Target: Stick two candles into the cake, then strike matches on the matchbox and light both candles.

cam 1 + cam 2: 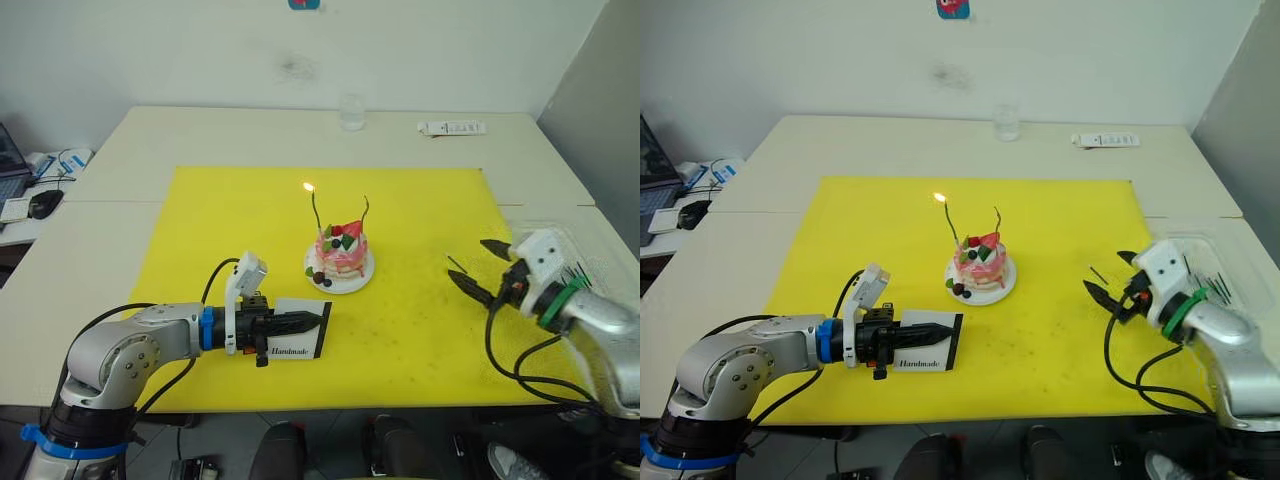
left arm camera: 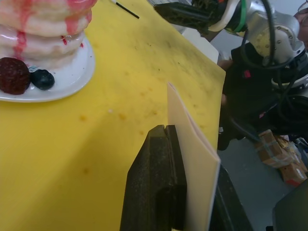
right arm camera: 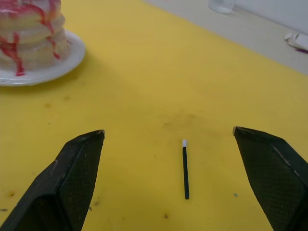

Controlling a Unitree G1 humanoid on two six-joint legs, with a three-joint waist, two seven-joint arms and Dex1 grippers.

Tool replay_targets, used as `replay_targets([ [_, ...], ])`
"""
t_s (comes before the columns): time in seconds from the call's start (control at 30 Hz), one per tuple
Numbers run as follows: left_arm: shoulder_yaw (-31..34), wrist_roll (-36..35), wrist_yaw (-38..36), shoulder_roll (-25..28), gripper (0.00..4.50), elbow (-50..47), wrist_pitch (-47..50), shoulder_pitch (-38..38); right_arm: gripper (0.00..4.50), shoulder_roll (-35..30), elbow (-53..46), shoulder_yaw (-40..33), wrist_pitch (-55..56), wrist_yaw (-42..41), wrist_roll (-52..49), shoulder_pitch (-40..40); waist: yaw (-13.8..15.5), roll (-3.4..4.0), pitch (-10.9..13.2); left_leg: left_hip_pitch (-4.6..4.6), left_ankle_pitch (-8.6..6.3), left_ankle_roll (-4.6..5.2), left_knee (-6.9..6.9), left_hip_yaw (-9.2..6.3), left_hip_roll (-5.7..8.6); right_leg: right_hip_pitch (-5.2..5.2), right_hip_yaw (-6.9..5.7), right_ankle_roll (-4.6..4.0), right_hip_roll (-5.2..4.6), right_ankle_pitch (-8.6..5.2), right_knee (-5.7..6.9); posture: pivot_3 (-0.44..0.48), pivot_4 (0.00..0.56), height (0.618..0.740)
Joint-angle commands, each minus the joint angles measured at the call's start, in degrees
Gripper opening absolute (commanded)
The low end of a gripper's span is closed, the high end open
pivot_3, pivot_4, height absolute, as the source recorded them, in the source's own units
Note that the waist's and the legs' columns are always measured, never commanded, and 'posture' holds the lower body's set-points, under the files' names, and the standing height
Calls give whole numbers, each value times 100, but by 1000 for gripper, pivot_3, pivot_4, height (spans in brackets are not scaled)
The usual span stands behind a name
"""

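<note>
Right wrist view, right gripper [image 3: 168,180] spread wide over a match [image 3: 185,168], left gripper [image 1: 300,322] clamping matchbox [image 1: 300,343].

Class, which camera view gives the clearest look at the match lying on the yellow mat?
The right wrist view: the match lies whole between the open right gripper fingers, white tip visible. In the eye views it is a thin dark line; in the left wrist view, a sliver beyond the cake.

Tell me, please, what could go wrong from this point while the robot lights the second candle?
The lit candle burns beside the unlit candle, so a reaching arm might brush the flame. The match lies flat on the mat between the open right gripper fingers and could slip. The matchbox, pinched by the left gripper, might twist when struck.
</note>
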State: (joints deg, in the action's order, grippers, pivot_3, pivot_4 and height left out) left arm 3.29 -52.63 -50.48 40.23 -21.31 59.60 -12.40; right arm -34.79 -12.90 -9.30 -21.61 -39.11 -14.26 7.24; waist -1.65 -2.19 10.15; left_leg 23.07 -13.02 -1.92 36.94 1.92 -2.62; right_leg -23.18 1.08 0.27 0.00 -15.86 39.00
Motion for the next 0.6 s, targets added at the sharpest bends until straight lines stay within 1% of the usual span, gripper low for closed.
replay_targets([
  [0.03, 112, -94, -6, 46, 0, -91, -28, -101, 4480, 168, 558, 48, 465, 143, 116, 306, 0, 0, 0, 1, 0, 0, 0, 1, 1, -1, 1, 0, 0, 0, -1, 0, 150, 740],
  [0.23, 161, -148, 39, 64, 0, -193, -4, -26, 4480, 298, 1408, 164, 592, 90, 178, 616, 0, 1, 0, 0, 0, 0, -5, -5, -6, -1, -3, -1, 1, -1, 1, 0, 150, 740],
  [0.57, 169, -154, 51, 98, 0, -180, 9, -44, 4480, 411, 1977, 144, 675, 198, 161, 866, -1, 1, 0, -3, 0, 0, -2, -4, -6, 0, -2, -1, 1, 0, 4, 0, 150, 740],
  [0.6, 159, -150, 48, 100, 0, -165, 7, -60, 4313, 415, 2041, 170, 673, 245, 208, 874, -1, 0, 0, -3, 0, 0, -3, -4, -6, 0, -2, -1, 1, 0, 4, 0, 150, 740],
])
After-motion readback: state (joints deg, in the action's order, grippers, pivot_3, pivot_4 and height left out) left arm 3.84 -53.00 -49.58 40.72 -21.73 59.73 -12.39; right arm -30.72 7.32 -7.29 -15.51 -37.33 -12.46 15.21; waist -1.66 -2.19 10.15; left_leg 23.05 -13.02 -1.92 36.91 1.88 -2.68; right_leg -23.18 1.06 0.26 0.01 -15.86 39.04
